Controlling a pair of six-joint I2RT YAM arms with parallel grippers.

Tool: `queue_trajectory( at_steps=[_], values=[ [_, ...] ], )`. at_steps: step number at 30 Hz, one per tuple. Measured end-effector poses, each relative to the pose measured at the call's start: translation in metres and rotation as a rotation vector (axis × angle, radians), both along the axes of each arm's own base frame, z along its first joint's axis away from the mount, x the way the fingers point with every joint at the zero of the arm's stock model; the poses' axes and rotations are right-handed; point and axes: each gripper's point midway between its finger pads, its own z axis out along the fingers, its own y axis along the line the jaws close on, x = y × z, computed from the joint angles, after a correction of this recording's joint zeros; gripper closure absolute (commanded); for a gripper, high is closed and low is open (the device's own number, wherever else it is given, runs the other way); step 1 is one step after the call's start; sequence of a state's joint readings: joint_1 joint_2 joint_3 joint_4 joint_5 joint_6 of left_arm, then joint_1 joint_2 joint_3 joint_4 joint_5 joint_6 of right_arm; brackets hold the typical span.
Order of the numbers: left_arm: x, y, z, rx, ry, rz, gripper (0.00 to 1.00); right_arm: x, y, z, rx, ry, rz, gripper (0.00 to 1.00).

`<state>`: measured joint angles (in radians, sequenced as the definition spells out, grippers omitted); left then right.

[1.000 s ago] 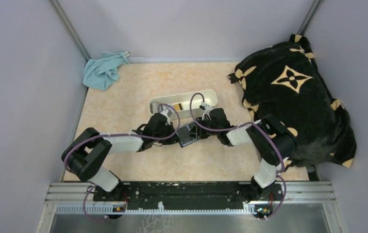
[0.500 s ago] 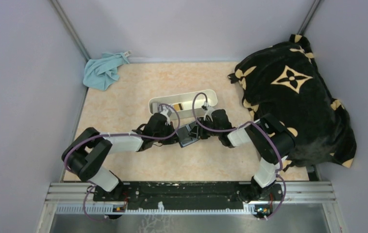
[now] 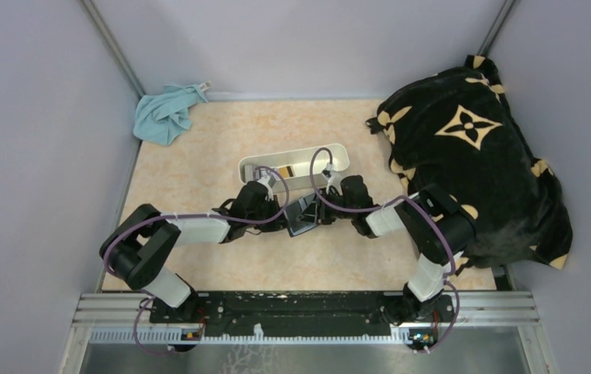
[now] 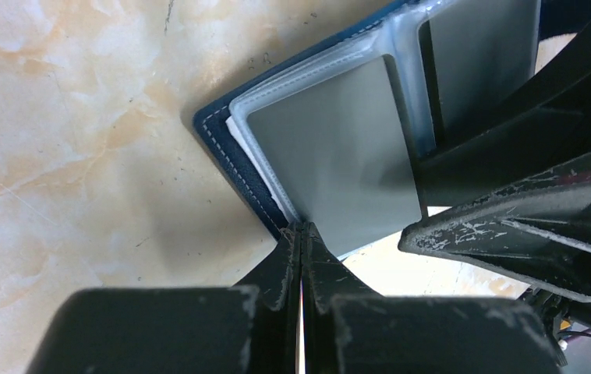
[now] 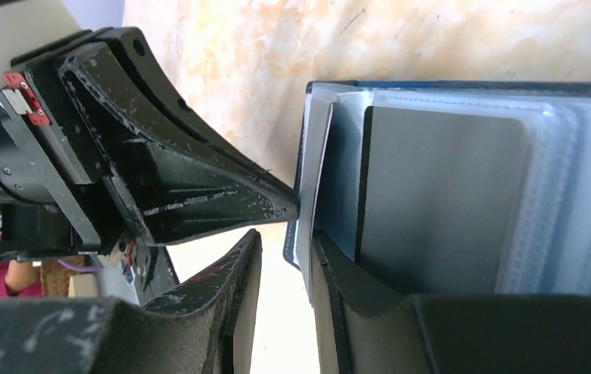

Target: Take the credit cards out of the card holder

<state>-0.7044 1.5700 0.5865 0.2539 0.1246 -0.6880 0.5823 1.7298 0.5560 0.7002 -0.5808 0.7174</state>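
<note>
The card holder (image 3: 302, 217) is a navy wallet lying open on the table between both arms. In the left wrist view its navy edge (image 4: 230, 148) and clear sleeves hold a grey credit card (image 4: 339, 156). My left gripper (image 4: 301, 227) is shut, pinching the card holder's near edge; it also shows in the top view (image 3: 281, 222). My right gripper (image 5: 281, 249) is narrowly open. One finger (image 5: 339, 288) lies against a sleeve beside another grey card (image 5: 440, 195), and the wallet's edge (image 5: 464, 84) sits at the gap. The right gripper reaches in from the right in the top view (image 3: 320, 211).
A long white tray (image 3: 331, 149) stands just behind the wallet with a dark and gold item (image 3: 274, 170) in it. A blue cloth (image 3: 166, 113) lies at the back left. A black patterned blanket (image 3: 472, 156) fills the right side.
The right gripper has shifted very slightly at the wallet. The left gripper and the wallet have stayed in place.
</note>
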Motion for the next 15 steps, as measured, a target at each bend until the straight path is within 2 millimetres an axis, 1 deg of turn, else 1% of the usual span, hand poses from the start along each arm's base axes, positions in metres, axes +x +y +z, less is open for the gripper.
queue_trajectory(
  at_steps=[8, 15],
  values=[
    [0.002, -0.002, 0.000, -0.008, -0.010, 0.000, 1.00, -0.019, -0.011, -0.004, -0.099, 0.014, 0.049, 0.71],
    [0.003, -0.002, 0.000, -0.010, -0.012, 0.000, 1.00, -0.023, -0.013, -0.008, -0.129, 0.026, 0.063, 0.71]
  ],
)
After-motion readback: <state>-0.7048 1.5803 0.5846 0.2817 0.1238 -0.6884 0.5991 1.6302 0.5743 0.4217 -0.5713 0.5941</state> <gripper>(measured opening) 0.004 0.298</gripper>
